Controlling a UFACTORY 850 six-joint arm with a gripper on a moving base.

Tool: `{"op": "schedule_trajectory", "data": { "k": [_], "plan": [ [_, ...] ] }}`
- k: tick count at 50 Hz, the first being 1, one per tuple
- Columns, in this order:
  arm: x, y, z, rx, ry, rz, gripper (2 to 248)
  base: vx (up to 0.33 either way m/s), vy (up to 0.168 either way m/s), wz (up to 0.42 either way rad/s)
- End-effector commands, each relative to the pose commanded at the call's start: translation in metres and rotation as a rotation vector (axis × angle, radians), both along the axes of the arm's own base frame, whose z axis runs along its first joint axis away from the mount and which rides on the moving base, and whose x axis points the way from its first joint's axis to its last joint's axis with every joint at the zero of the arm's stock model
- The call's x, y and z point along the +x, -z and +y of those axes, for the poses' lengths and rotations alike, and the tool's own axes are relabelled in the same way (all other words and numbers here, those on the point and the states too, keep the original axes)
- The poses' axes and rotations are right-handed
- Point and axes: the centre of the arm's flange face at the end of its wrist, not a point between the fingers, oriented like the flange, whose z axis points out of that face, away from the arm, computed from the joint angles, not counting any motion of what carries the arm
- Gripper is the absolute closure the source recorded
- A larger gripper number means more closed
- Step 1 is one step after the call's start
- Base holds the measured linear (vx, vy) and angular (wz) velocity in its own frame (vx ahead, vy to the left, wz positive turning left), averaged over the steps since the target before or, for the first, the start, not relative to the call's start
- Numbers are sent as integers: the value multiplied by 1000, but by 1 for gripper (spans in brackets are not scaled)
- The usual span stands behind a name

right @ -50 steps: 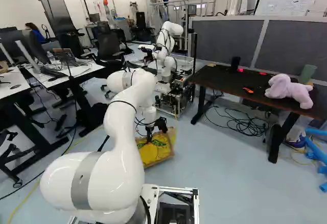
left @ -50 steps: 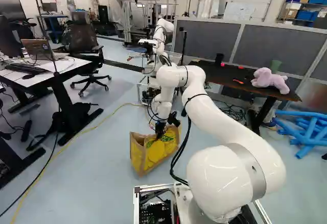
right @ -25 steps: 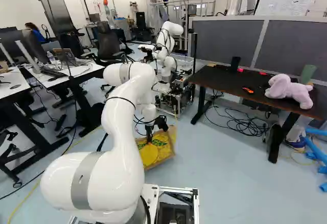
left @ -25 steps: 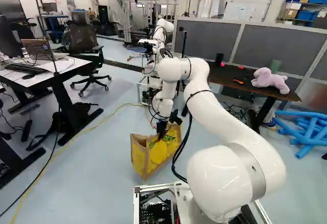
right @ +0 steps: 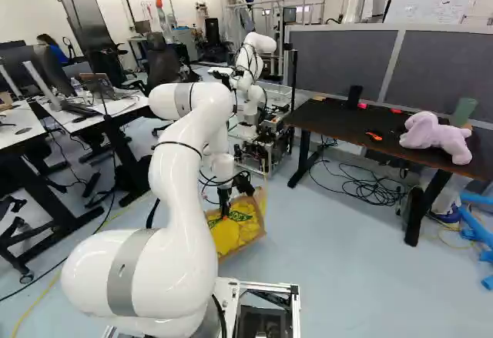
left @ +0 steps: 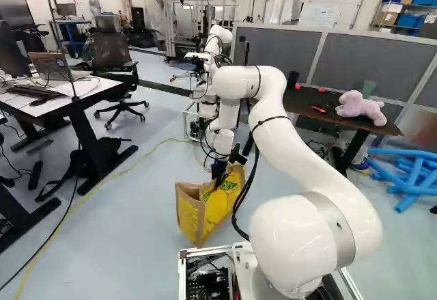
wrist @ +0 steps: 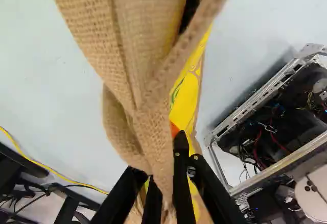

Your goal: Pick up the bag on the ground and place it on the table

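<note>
In the left base view my gripper [left: 218, 171] is at the top of the yellow and tan bag [left: 198, 212], just beyond my base. The right base view shows the bag's yellow printed side [right: 235, 234] below the wrist. Seen from the wrist, the gripper [wrist: 167, 185] is shut on a gathered fold of the bag's tan woven cloth [wrist: 122, 45], one finger on each side. Whether the bag's bottom touches the floor I cannot tell. The dark table [right: 347, 126] stands to the right, beyond the bag.
A pink plush toy [right: 435, 139], a green cup [right: 464, 112] and a black cup [right: 354, 95] stand on the dark table, cables [right: 358, 188] beneath. Another robot [right: 258, 84] is behind the bag. A white desk [left: 61, 95] stands left, blue foam tubes [left: 410, 177] far right.
My arm's upper bend has risen and shifted slightly. The bag, in the gripper, has come a little nearer the base and hangs more steeply. The base has stayed put.
</note>
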Motion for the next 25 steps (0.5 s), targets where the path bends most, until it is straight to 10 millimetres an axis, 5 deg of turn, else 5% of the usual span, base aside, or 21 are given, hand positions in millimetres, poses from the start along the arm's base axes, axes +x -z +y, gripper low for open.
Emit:
{"op": "schedule_trajectory", "data": {
  "k": [25],
  "plan": [
    [-30, -37, -8, -8, -86, 18, 228, 0, 0, 0]
  ]
}}
